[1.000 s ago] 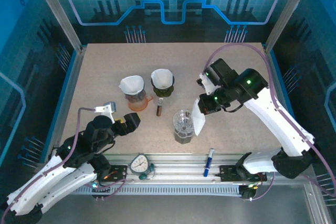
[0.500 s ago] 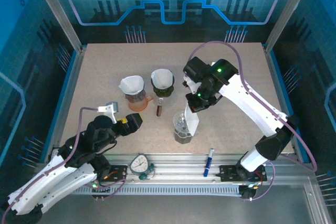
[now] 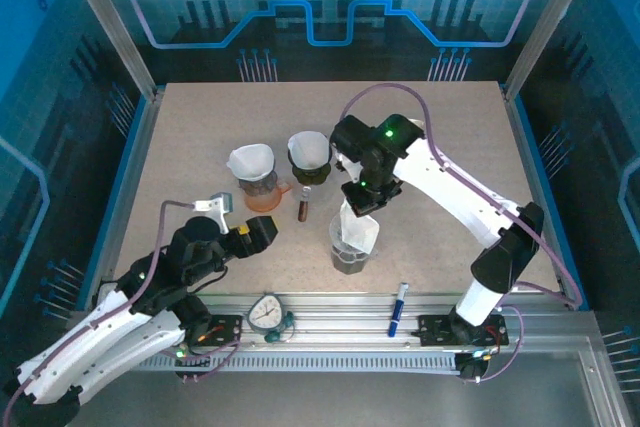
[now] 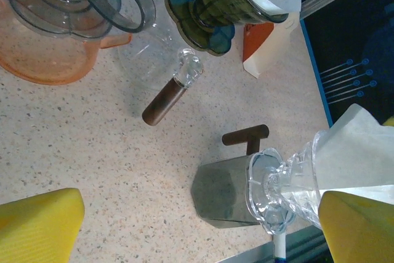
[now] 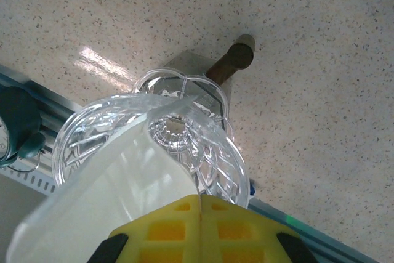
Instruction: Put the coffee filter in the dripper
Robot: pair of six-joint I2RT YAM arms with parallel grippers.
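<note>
- Right gripper [image 5: 200, 206] is clamped on the top edge of the white coffee filter [image 5: 111, 214]; its yellow pads are pressed together with the paper between them.
- The filter is folded flat, not opened out. It hangs tilted, with its lower edge down inside the bowl of the clear glass dripper [image 5: 212, 158].
- Cannot tell whether the paper touches the glass ribs.
- The dripper sits on a dark server [image 4: 221, 192] with a brown handle, at the near centre of the table [image 3: 200, 137].
- Left gripper [image 3: 260, 234] is spread wide and empty. It hovers high over the table, left of the server and well apart from it.
- In the left wrist view its yellow fingers [image 4: 40, 223] are far apart at the bottom corners.
- Green dripper [image 3: 310, 159] with a white filter in it stands behind the server.
- A second lined dripper on an orange carafe [image 3: 265, 197] stands just left of the green one.
- A brown vial [image 3: 303, 208] with a clear stopper lies on the table between the green dripper and the server.
- A blue pen [image 3: 398, 308] and a round timer [image 3: 266, 313] lie on the front rail.
</note>
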